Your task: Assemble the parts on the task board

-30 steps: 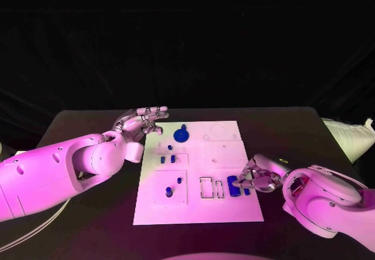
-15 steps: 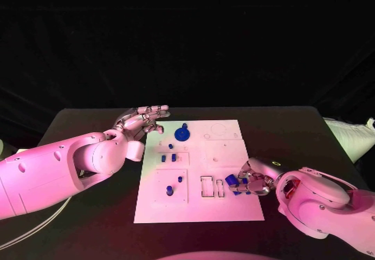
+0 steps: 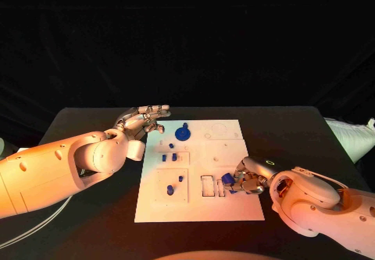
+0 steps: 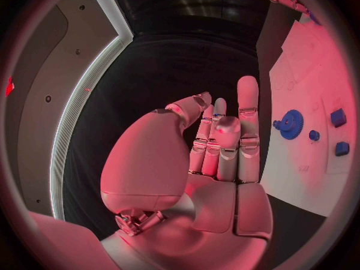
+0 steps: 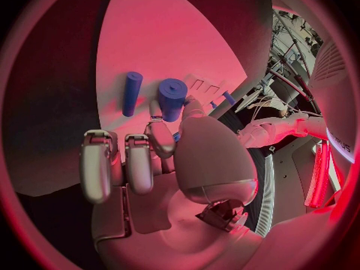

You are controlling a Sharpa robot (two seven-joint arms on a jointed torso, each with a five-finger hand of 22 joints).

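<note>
I see my right hand [image 3: 249, 181] gripping a blue cylinder [image 5: 171, 98] at the near right of the task board [image 3: 199, 208]. My left hand [image 3: 143, 120] hangs over the worktop [image 3: 78, 122] beside the board's far left corner, fingers [image 4: 248, 111] apart, holding nothing. A blue gear [image 3: 183, 133] lies near it.

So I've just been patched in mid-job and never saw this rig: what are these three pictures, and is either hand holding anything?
It is a robot with two white arms ending in silver hands, at a black table. One picture looks down from its head; the two round ones come from cameras behind each wrist. The white task board lies in the middle, with small blue parts on it, among them a blue gear. The left hand hovers beside the board's far corner, fingers apart, holding nothing. The right hand pinches a short blue cylinder over the board's near right area; a slimmer blue rod lies beside it.
</note>
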